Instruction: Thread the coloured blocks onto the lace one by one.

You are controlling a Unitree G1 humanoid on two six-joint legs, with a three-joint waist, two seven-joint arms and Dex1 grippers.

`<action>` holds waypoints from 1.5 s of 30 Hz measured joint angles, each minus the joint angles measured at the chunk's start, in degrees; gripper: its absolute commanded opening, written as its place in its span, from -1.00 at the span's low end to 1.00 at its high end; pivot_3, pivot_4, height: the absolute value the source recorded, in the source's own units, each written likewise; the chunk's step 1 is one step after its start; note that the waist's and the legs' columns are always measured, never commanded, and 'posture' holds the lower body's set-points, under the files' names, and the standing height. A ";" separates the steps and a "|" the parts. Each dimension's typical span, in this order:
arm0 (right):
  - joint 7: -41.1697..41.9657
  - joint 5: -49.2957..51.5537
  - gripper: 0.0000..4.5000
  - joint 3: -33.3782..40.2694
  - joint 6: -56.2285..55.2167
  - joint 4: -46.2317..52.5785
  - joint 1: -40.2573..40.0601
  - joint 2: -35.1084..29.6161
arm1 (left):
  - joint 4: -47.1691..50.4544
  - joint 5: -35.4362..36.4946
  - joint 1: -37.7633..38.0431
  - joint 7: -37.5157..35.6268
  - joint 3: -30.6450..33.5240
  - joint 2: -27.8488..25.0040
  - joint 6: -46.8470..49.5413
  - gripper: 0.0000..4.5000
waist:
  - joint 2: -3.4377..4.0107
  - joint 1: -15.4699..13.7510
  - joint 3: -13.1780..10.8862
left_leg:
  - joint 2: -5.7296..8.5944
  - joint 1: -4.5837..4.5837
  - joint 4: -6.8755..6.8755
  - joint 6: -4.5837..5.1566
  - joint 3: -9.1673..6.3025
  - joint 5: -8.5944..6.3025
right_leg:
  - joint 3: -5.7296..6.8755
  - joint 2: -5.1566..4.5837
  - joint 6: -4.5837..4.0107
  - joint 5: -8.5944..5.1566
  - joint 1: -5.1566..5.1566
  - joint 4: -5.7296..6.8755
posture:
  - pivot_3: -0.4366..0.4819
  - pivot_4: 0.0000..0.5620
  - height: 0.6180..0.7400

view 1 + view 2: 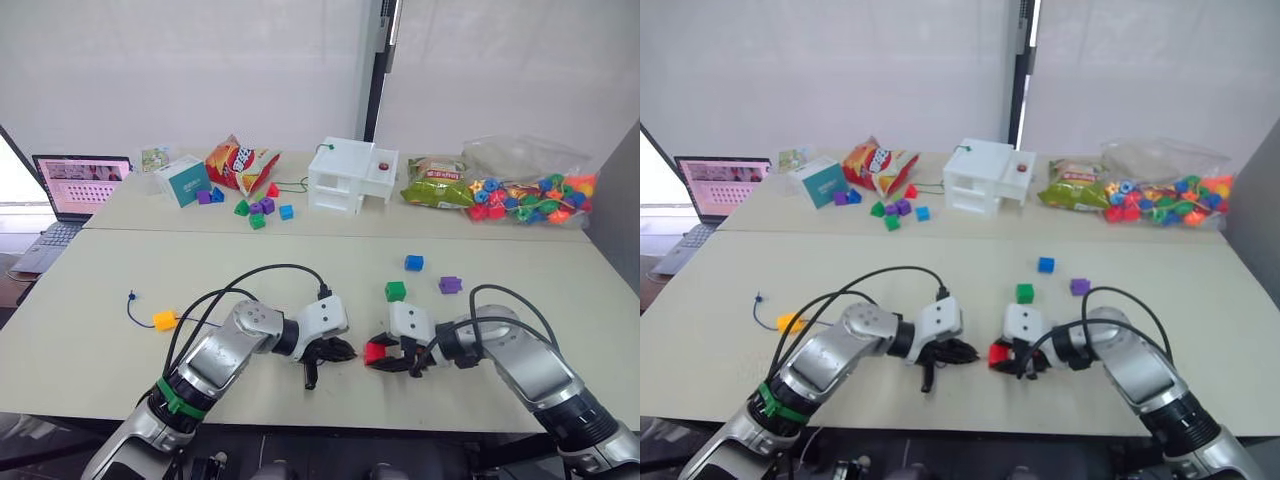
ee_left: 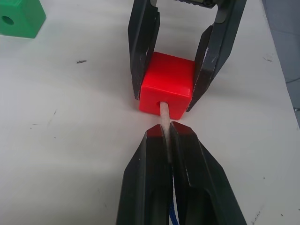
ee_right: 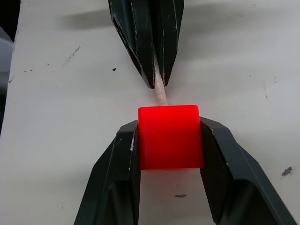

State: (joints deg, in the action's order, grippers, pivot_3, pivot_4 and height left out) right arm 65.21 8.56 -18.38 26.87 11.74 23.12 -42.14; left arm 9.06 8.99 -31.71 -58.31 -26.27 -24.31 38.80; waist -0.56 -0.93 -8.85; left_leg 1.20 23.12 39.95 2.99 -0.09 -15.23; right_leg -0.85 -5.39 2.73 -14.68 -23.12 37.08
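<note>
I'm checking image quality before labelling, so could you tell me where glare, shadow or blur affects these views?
Right wrist view: the red block glows overexposed, its edges washed out; a soft shadow falls beyond the left gripper. Left wrist view: block faces read clearly, the pale lace tip sharp. Head views: even light, bright backdrop, no hard shadows.

The right end effector (image 3: 171, 140) has its two black fingers (image 3: 115, 178) clamped against opposite sides of the red block (image 3: 169, 137), holding it just over the pale desk (image 3: 56, 93). Straight ahead of it the left end effector (image 3: 157, 83) points back at it, fingers pressed together on the lace (image 3: 160, 93), whose pale stiff tip pokes out from between them and meets the block's far face. A few dark specks mark the desk on either side
</note>
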 measured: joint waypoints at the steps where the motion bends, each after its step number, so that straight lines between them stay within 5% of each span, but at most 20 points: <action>1: -0.12 -0.18 -0.47 0.07 0.20 0.11 0.00 0.08 | -0.26 -0.02 -0.03 0.14 0.05 0.28 0.03 -1.00 | 0.00 -0.01 0.00 | 0.00 0.00 0.02 0.00 0.00 0.00 | 0.00 0.00 0.01 0.01 0.01 0.00 | -0.05 -0.47 1.00; 32: -0.88 -1.00 -0.47 1.08 3.51 2.50 -1.40 0.48 | -2.33 -2.00 0.17 -2.07 0.07 -0.01 -5.58 -1.00 | 0.00 0.19 0.00 | -0.01 -0.02 -0.01 0.00 -0.01 0.00 | -0.02 0.01 0.02 0.01 0.00 -0.01 | -0.05 -0.47 1.00; 37: -1.49 -0.95 -0.47 1.17 3.17 3.03 -1.67 0.43 | -2.27 -1.69 0.21 -2.90 0.38 -0.38 -6.39 -0.25 | 0.00 0.29 0.00 | -0.03 -0.01 -0.06 0.00 0.00 0.00 | -0.03 0.04 0.02 0.01 -0.04 -0.02 | -0.05 -0.47 1.00; 45: -1.76 -0.87 -0.47 1.15 3.15 3.35 -1.90 0.42 | -1.57 -0.40 0.21 -3.71 0.54 -2.64 -6.08 -0.25 | 0.00 0.33 0.00 | -0.04 0.00 -0.09 0.00 0.00 0.00 | -0.03 0.04 0.02 0.01 -0.06 -0.03 | -0.05 -0.47 1.00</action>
State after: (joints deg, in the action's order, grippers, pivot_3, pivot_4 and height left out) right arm 63.45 7.68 -17.22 30.01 15.09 21.22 -41.72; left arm 7.49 8.58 -31.49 -62.02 -25.73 -26.95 32.72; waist -0.56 -0.60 -8.84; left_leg 1.16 23.12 39.86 2.99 -0.09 -15.23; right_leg -0.88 -5.35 2.75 -14.67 -23.17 37.05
